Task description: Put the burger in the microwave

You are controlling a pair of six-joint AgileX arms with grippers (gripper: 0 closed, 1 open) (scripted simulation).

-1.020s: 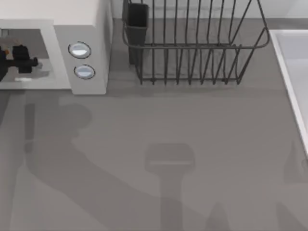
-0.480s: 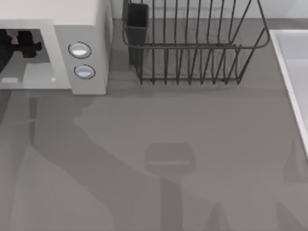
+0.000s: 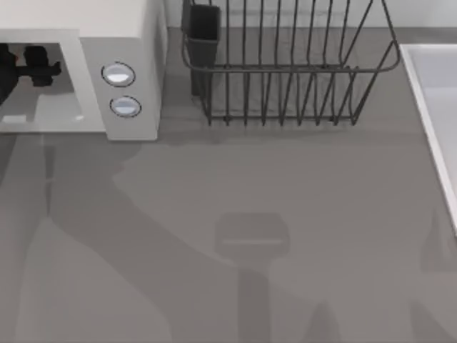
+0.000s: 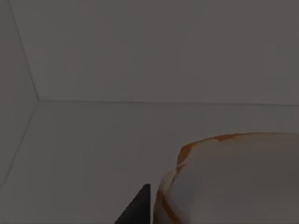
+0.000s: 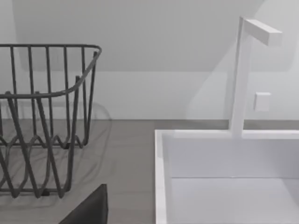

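One dark fingertip [image 4: 138, 210] of the left gripper [image 3: 32, 61] pressed right against the side of the burger [image 4: 233, 177], and the bun sat so close under the wrist camera that I judged the fingers to be clamped on it rather than let go; the opposite finger was out of the picture, so this was a reading and not a certainty. Around the burger lay the plain grey floor and back wall of the cavity, and from above the gripper was inside the opening of the microwave [image 3: 121, 28], at the far left of the table [image 3: 285, 214], left of the two round buttons [image 3: 118, 73]. Whether the bun was touching the cavity floor or held just above it could not be told. The carrying therefore looked nearly done: the burger was within the microwave, and what remained, by my judgement, was to set it down, release it and draw the arm out clear of the opening. The right gripper [image 5: 88, 210] was parked on the right side, near the dish rack [image 3: 285, 71] and the white sink [image 5: 161, 177], with nothing to do.
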